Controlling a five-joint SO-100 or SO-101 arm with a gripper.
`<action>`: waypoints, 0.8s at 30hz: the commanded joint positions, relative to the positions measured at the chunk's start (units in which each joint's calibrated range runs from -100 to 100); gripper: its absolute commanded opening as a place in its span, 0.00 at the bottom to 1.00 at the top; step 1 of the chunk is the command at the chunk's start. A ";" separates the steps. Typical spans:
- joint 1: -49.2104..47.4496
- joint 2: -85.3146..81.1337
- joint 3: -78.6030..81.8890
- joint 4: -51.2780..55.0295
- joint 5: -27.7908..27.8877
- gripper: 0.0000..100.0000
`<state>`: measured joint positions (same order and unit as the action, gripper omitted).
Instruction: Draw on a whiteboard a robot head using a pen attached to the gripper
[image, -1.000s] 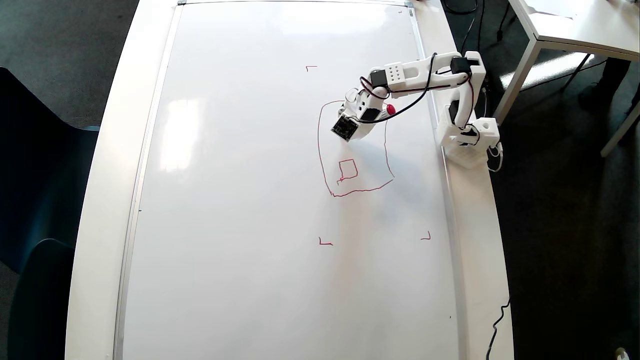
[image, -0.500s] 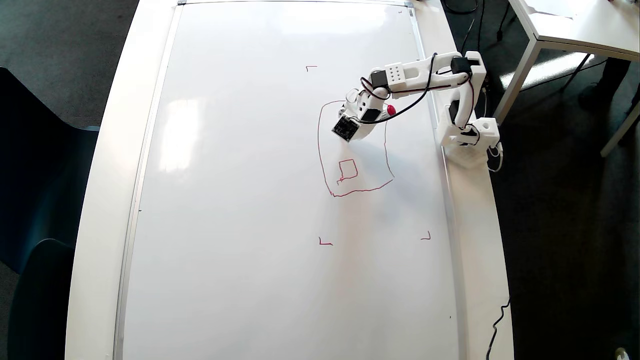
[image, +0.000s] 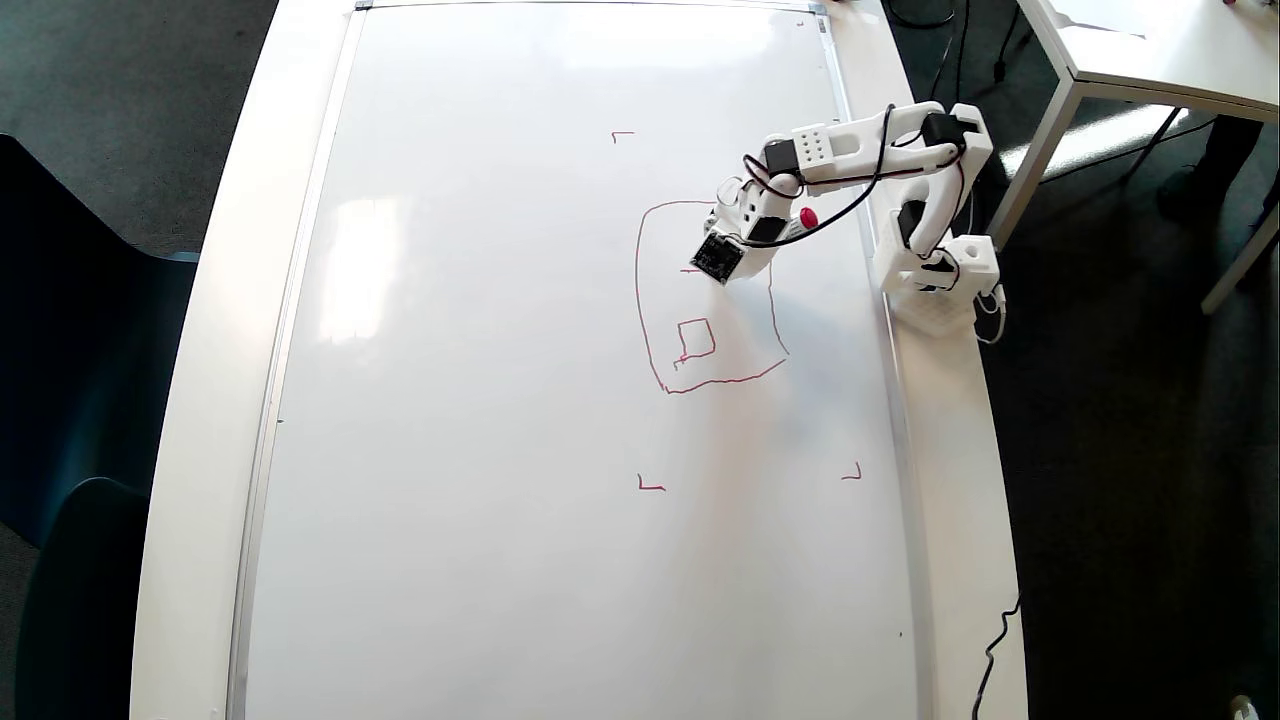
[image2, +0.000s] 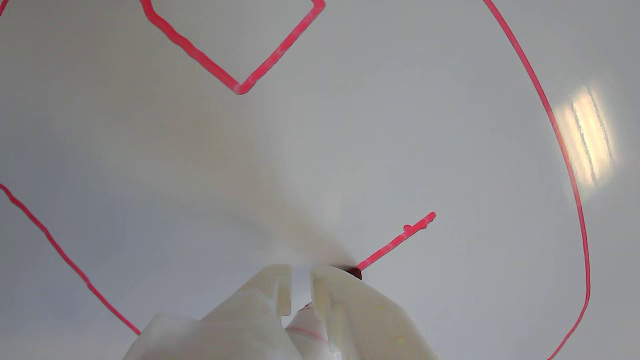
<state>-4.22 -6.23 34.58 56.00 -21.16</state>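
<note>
The whiteboard (image: 500, 400) covers nearly the whole table. On its right half is the robot head (image: 700, 300): a red rounded outline with one small square (image: 696, 338) inside. Over the outline's upper part, my gripper (image: 722, 264) points down at the board and is shut on the pen, whose red end (image: 808, 217) sticks out behind. In the wrist view the gripper (image2: 300, 285) rises from the bottom edge. The pen's dark tip (image2: 354, 272) touches the whiteboard (image2: 350, 150) at the end of a short red stroke (image2: 397, 240). Part of the square (image2: 240, 87) shows at the top.
The arm's base (image: 935, 275) stands on the white table strip (image: 960, 500) to the right of the board. Tiny red corner marks (image: 650, 485) (image: 852, 475) (image: 622, 134) surround the drawing. A second table (image: 1150, 50) is at the upper right, dark chairs (image: 70, 400) at the left.
The gripper has slid to the right in the overhead view, leaving a short new red stroke inside the outline above the small square.
</note>
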 joint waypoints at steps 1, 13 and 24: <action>1.53 -2.54 0.51 0.56 -0.23 0.01; 6.84 -2.54 0.32 0.56 0.14 0.01; 8.31 -1.95 -0.13 0.04 -0.07 0.01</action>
<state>3.32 -6.82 35.13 56.00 -21.16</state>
